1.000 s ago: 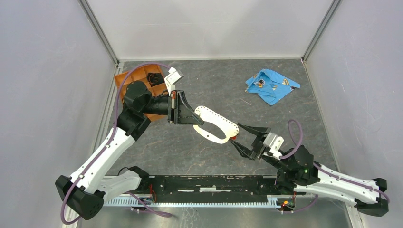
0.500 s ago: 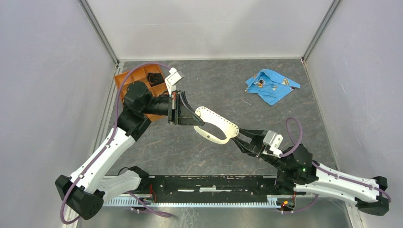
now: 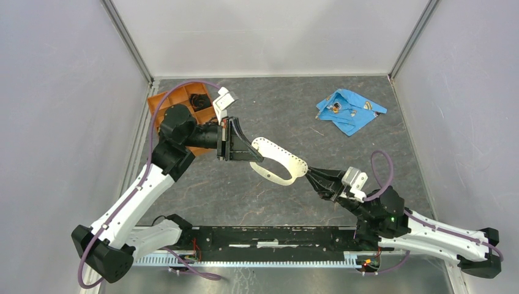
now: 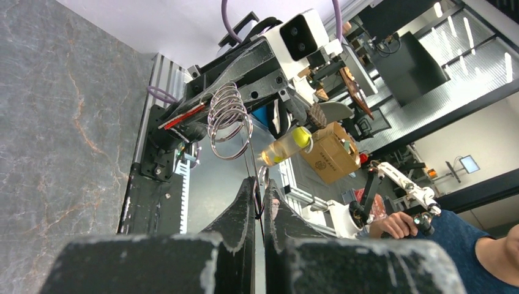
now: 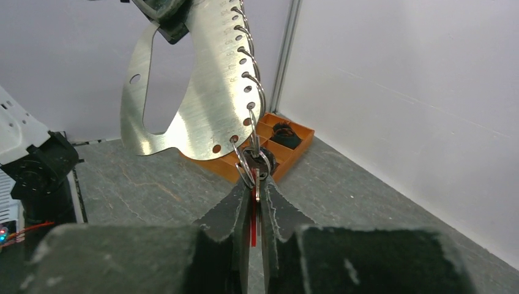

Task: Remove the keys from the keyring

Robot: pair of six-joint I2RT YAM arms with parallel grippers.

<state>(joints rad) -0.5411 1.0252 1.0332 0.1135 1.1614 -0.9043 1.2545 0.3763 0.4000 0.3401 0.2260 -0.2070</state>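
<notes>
While the left gripper (image 3: 259,157) clamps one end of the perforated metal plate (image 3: 285,157) above the bench's middle, the right gripper (image 5: 253,187) is pinched shut on the red key (image 5: 253,213) hanging from a keyring (image 5: 242,164).

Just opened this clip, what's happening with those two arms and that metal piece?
The left gripper holds a curved, perforated metal plate up off the table. The right gripper has its fingers shut on the red key, which hangs from a keyring threaded through the plate's end holes. The key is not yet off.

Robotics lab, white enclosure walls (image 3: 269,37), cardboard box (image 4: 333,156), monitor (image 4: 470,163) beyond
</notes>
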